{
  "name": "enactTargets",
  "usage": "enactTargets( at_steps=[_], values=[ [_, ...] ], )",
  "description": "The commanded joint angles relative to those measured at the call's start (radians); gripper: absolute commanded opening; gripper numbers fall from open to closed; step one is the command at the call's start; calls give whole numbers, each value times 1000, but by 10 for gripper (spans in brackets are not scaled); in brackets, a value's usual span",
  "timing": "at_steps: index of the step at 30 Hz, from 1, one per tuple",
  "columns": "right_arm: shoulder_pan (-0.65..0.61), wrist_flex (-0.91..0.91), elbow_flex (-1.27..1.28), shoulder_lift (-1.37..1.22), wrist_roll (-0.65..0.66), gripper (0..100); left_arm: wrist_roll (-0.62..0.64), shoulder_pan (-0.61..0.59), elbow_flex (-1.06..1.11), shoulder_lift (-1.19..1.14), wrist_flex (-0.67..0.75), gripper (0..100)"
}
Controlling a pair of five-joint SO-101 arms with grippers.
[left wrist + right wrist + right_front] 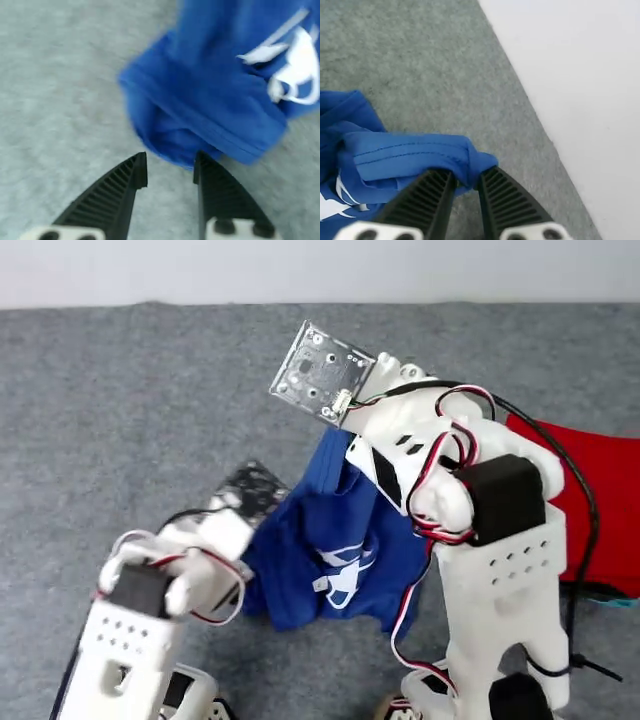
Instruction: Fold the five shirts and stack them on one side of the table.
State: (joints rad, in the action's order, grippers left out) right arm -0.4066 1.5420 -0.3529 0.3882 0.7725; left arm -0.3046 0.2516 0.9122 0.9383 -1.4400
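blue shirt [330, 540] lies bunched on the tabletop [150, 420], one hem pinched in the right pincer [465, 182] while the left pincer [170, 167] gapes at its edge, so that thin hold could slip when lifted.

The blue shirt [330, 550] hung bunched — white print showing — its hemmed edge pinched in my right gripper [466, 176]. The red shirt [600, 500] lay flat off to my right.

Open room: the bare grey table cover [130, 410] lay free across the left and far side.
Centre: a bunched blue shirt [330, 550] blocked passage.
Right edge: a red shirt [600, 490] filled it.
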Motion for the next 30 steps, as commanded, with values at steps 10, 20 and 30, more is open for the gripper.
enactTargets(
  at_steps=[10, 20, 30],
  values=[
    [136, -54, 26, -1, 11, 12, -8, 236, -2, -212, 46, 175],
    [180, -54, 31, -4, 14, 12, -6, 296, 101, -215, 120, 214],
    [177, -79, 97, -2, 8, 12, -6, 298, 222, -215, 273, 214]
  ],
)
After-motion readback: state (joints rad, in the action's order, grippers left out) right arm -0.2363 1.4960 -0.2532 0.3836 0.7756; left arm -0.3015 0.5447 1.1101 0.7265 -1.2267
